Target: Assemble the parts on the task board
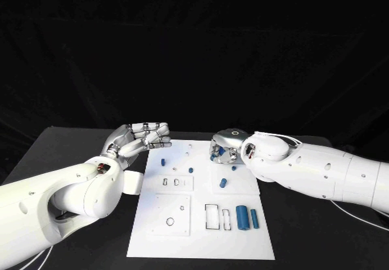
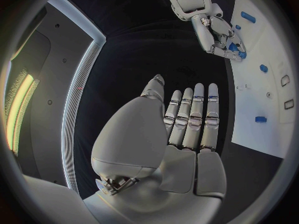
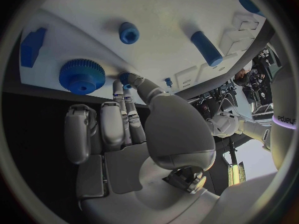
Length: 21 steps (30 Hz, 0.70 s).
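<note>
While the left hand (image 1: 139, 138) just hangs flat and empty beside the task board's (image 1: 162, 236) far left corner, the right hand (image 1: 227, 149) is down on the far edge, fingertips (image 3: 124, 79) pinching a small blue part (image 3: 126, 77). Can't tell which way that part points. Right by those fingers sits a blue gear (image 3: 82, 75), and a blue cylinder (image 3: 206, 48) stands upright beyond them.

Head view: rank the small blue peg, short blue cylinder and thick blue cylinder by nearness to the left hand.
1. Small blue peg, board's far-left edge.
2. Short blue cylinder, mid-board.
3. Thick blue cylinder, near-right part.
</note>
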Available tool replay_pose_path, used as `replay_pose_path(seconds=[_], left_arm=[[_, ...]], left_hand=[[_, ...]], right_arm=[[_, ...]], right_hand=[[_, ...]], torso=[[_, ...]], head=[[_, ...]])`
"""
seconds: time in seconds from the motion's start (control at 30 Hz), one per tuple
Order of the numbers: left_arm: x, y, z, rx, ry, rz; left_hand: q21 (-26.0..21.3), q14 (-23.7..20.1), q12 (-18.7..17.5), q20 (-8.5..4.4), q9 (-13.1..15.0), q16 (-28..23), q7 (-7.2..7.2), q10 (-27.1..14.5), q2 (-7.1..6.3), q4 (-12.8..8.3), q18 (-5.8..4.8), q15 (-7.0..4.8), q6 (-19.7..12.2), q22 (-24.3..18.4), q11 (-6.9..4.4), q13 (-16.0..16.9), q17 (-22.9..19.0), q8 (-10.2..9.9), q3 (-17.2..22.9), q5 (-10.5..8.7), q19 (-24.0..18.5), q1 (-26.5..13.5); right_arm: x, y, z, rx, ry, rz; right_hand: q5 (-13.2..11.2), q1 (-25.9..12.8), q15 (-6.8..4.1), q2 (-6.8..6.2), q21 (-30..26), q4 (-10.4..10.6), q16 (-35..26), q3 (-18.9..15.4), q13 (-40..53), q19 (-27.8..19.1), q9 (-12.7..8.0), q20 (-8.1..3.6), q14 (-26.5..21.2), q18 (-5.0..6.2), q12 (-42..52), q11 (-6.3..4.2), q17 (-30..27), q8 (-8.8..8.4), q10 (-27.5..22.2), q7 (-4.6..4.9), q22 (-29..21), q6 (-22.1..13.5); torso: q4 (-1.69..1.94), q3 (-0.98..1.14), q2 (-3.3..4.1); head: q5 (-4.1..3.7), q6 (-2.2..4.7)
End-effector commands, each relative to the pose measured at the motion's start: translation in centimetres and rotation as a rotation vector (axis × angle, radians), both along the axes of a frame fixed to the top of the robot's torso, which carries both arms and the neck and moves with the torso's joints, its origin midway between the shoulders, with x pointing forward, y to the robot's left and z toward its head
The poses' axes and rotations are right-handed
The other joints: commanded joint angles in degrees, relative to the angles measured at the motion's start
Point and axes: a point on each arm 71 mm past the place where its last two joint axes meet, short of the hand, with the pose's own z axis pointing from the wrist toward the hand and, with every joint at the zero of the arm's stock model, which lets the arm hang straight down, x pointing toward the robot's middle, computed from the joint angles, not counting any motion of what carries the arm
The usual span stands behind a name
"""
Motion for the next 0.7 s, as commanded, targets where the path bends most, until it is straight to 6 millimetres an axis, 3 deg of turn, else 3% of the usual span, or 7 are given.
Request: replay_pose_path(seconds=[0.03,0.2,0.37,0.7], left_arm=[[0.0,-0.1,0.2,-0.009,-0.006,-0.016],[0.1,0.0,0.1,-0.011,-0.003,-0.015],[0.1,0.0,0.1,-0.011,-0.001,-0.014],[0.1,0.0,0.1,-0.012,0.000,-0.017]], left_hand=[[0.2,-0.6,-0.3,0.00,-0.1,-0.5,0.33,-0.3,0.21,0.0,0.58,0.05,-0.1,-0.1,0.09,-0.1,0.0,-0.4,-0.3,-0.26,0.0,0.3],[-0.3,-1.5,-0.8,0.23,-0.1,-1.7,0.42,-0.4,0.29,-0.1,0.45,0.36,0.0,-0.4,0.26,-0.1,-0.2,-0.7,-0.5,-0.26,-1.1,0.4],[-0.4,-1.6,-0.9,0.26,-0.1,-1.8,0.44,-0.5,0.29,-0.1,0.44,0.38,0.0,-0.4,0.27,-0.1,-0.2,-0.7,-0.5,-0.26,-1.2,0.4],[-0.5,-1.8,-1.1,0.29,-0.1,-2.0,0.47,-0.6,0.31,-0.1,0.45,0.46,-0.1,-0.5,0.34,-0.1,-0.2,-0.9,-0.5,-0.26,-1.4,0.4]], right_arm=[[-0.3,0.1,0.3,0.040,-0.051,0.010],[-0.5,0.1,1.1,0.107,-0.119,0.009],[-0.5,0.4,1.4,0.135,-0.151,0.001],[0.2,1.9,1.6,0.156,-0.187,-0.013]], right_hand=[[0.1,0.7,-0.43,0.05,0.3,0.1,0.2,0.5,0.1,0.4,0.1,-0.11,1.9,-1.20,0.3,0.00,-0.2,0.34,0.3,-0.10,3.0,0.5],[0.3,0.8,-0.43,0.02,0.4,0.1,0.2,0.9,0.0,0.5,0.2,-0.13,1.9,-1.22,0.2,0.00,-0.2,0.36,0.4,-0.05,3.1,0.6],[0.5,0.9,-0.44,-0.04,0.6,0.0,0.3,1.2,0.0,0.7,0.3,-0.15,1.9,-1.31,0.1,-0.02,-0.1,0.41,0.5,-0.05,3.5,0.8],[0.5,0.8,-0.43,-0.14,0.9,0.1,0.5,1.3,0.0,1.0,0.4,-0.16,1.9,-1.42,0.1,0.00,0.1,0.42,0.7,0.00,4.0,0.8]], torso=[[-0.04,-0.02,-0.06],[0.09,-0.04,0.05],[0.13,-0.06,0.10],[0.14,-0.02,0.19]], head=[[0.06,0.18],[0.00,0.65],[-0.39,0.65],[-0.09,0.86]])
